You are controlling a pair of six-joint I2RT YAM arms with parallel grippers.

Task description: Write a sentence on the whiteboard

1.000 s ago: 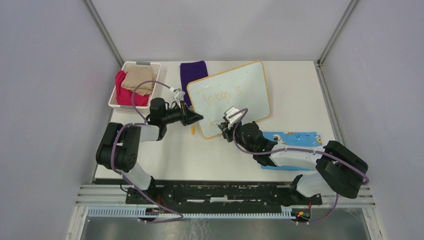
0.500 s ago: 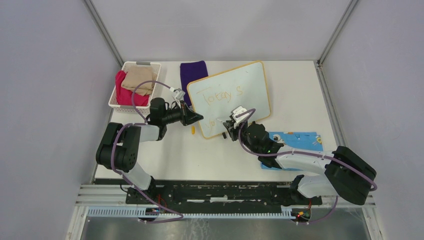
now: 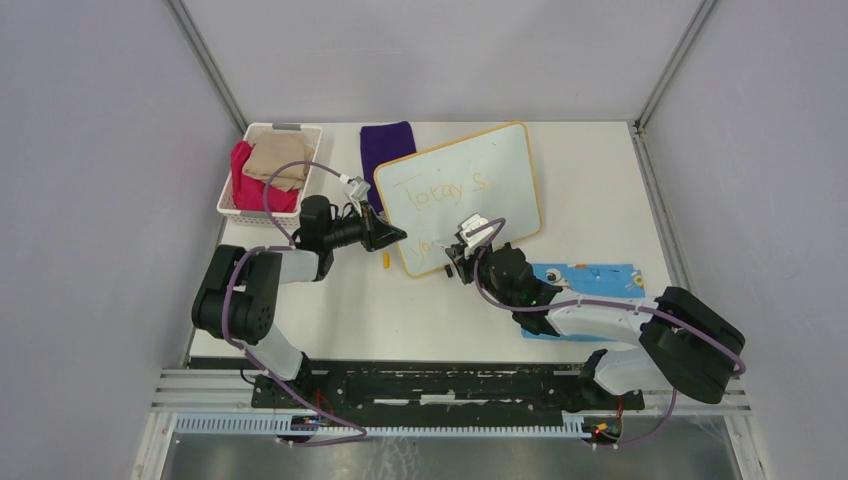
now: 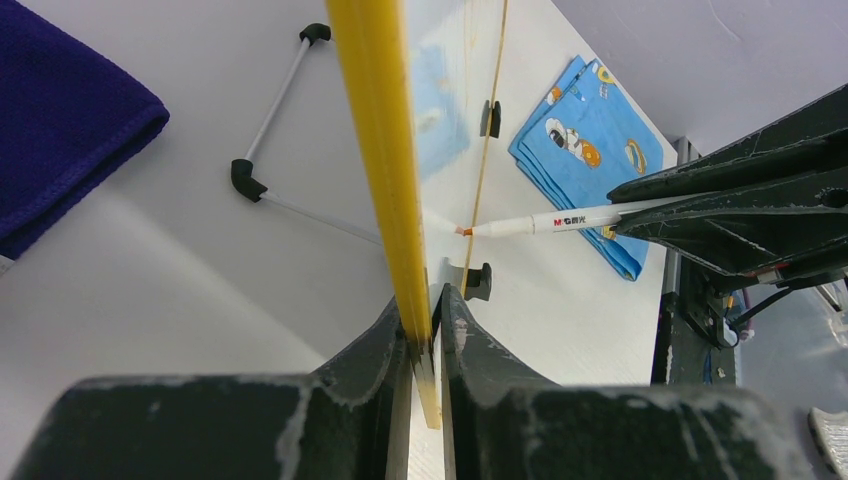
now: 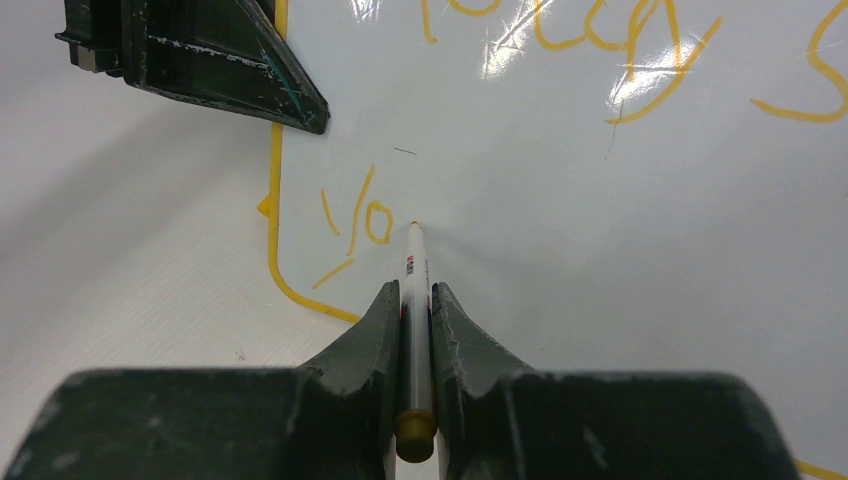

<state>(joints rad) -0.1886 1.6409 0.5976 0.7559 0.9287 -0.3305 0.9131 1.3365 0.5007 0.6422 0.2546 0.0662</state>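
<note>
**Second line under way**

The left gripper (image 4: 425, 305) pinches the yellow edge of the whiteboard (image 3: 500, 165), steadying it mid-table. The right gripper (image 5: 415, 290) clamps the pen (image 5: 413, 250), its tip beside the "Yo" of the sentence (image 3: 437, 190). Next, likely, comes the "u": a short, light stroke rightward.

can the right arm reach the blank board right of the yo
Probably yes: the right gripper holds the pen with its tip at the whiteboard just past the yo, bare surface beyond; the left gripper clamps its edge, off to the side.
</note>
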